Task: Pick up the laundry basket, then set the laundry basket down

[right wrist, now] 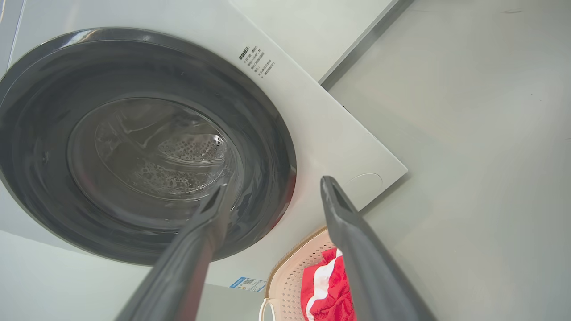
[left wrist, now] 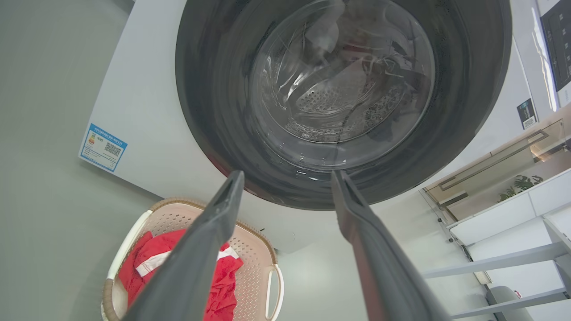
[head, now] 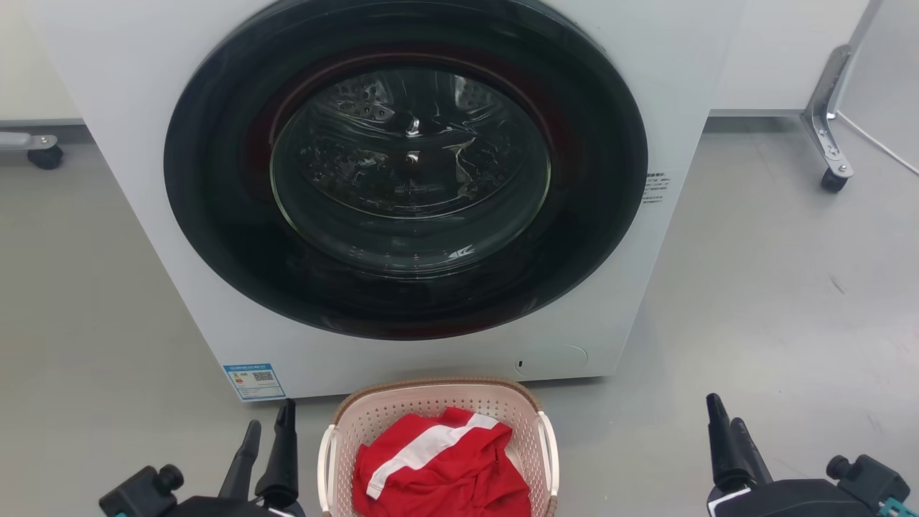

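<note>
The laundry basket (head: 431, 409) stands on the floor just before the washer, at the bottom middle of the head view. It is pale pink-beige with perforated walls, a brown woven rim and white side handles, and it holds a red garment with a white stripe (head: 438, 467). My left gripper (head: 269, 431) is open, close beside the basket's left handle. My right gripper (head: 729, 424) is open, well to the right of the basket. The left wrist view has the basket (left wrist: 254, 249) at lower left, behind my left gripper (left wrist: 287, 176). The right wrist view has the basket (right wrist: 290, 276) at bottom centre, between my right gripper's (right wrist: 272, 187) fingers.
A white front-loading washer (head: 143, 129) with a shut round dark glass door (head: 409, 165) rises right behind the basket. Grey floor spreads to both sides. A caster (head: 44, 154) sits at far left and a metal frame leg on a caster (head: 833, 176) at far right.
</note>
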